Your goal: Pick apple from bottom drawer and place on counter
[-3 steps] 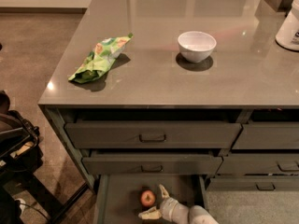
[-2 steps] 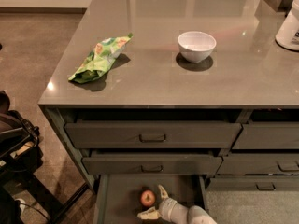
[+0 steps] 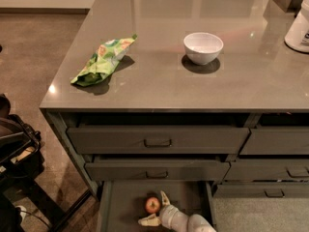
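Observation:
The apple (image 3: 152,205) is small, round and red-orange. It lies on the floor of the open bottom drawer (image 3: 123,204), the lowest of three stacked drawers. My gripper (image 3: 155,209) reaches into the drawer from the lower right. It is open, with one pale finger behind the apple and the other in front of it, so the apple sits between the fingers. The glossy grey-brown counter (image 3: 159,76) spreads above the drawers.
On the counter lie a green snack bag (image 3: 103,60) at the left, a white bowl (image 3: 203,47) in the middle and a white container (image 3: 298,25) at the far right. Two handled drawers (image 3: 157,140) sit above the bottom one. Dark equipment (image 3: 14,151) stands on the floor at the left.

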`<state>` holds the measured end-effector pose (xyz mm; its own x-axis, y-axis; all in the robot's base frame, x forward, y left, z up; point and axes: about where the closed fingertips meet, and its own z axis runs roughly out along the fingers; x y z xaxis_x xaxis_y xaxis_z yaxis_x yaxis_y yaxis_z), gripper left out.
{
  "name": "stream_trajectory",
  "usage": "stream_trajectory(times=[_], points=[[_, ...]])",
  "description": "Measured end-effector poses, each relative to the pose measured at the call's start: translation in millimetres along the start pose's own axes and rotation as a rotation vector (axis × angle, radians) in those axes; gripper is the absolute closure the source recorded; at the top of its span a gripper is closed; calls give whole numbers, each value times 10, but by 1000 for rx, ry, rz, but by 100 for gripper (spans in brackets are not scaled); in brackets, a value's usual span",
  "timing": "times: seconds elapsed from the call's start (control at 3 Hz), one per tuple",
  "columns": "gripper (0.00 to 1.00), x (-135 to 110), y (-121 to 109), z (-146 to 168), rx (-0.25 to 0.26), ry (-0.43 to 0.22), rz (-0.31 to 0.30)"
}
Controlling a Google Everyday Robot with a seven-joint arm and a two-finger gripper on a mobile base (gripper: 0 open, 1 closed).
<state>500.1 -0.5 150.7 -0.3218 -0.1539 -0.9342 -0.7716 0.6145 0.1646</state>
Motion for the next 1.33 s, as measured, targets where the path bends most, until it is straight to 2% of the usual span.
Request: stream_trajectory(times=[0.33,0.67,1.33], points=[[0,62,-22,128,37,-7,0],[16,69,-21,142,41,-9,1],[62,69,-20,143,41,-9,1]])
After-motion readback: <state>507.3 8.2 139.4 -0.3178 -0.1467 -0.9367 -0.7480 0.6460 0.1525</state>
